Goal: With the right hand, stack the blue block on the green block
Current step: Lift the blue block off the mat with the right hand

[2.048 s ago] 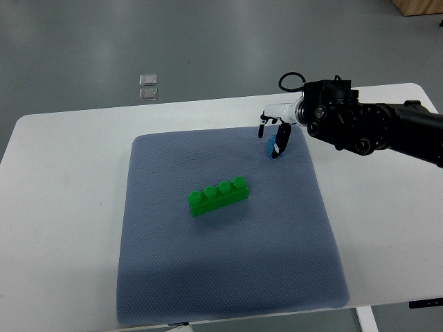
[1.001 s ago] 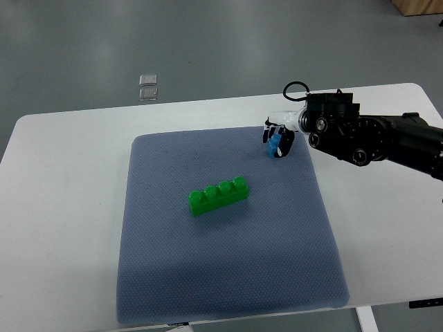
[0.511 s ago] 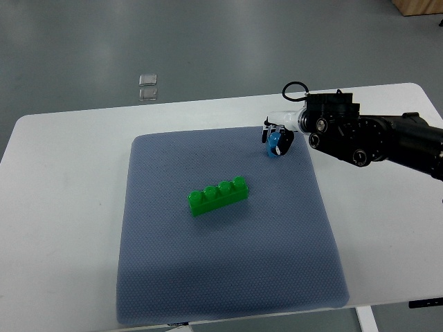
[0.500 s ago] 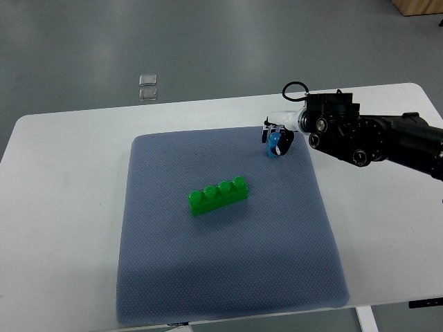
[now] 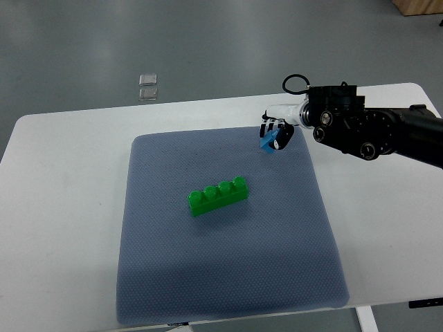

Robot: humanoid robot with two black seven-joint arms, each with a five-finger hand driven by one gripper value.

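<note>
A green block [image 5: 218, 196] with a row of studs lies on the blue-grey mat [image 5: 228, 277], near its middle. My right hand [image 5: 275, 134] reaches in from the right edge on a black arm. Its fingers are curled around a small blue block [image 5: 268, 140] over the mat's far right corner, up and to the right of the green block. The blue block is partly hidden by the fingers. The left arm does not show.
The mat lies on a white table [image 5: 62, 207]. Two small clear squares [image 5: 147, 86] lie on the grey floor beyond the table's far edge. The table's right edge runs close behind my arm.
My right hand closed its fingers on the blue block and has shifted slightly with it. The green block has not moved.
</note>
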